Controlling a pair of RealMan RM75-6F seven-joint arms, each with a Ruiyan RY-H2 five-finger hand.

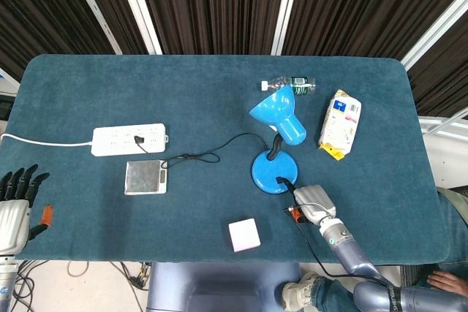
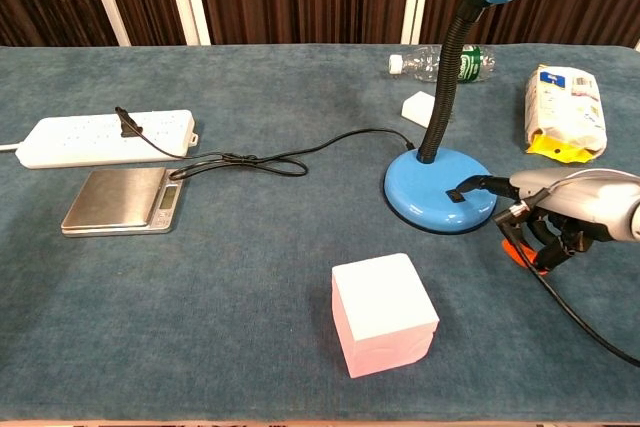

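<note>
Blue lamp base (image 2: 440,187) | right robot hand (image 2: 560,209) fingertip on switch | chest and head views

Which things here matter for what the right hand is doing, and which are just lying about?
In hand:
right hand, fingertip on the lamp base
blue gooseneck desk lamp
its black cord
white power strip

Lying about:
pink-white cube
silver digital scale
clear plastic bottle
white snack packet
left hand, idle at the table edge
</note>
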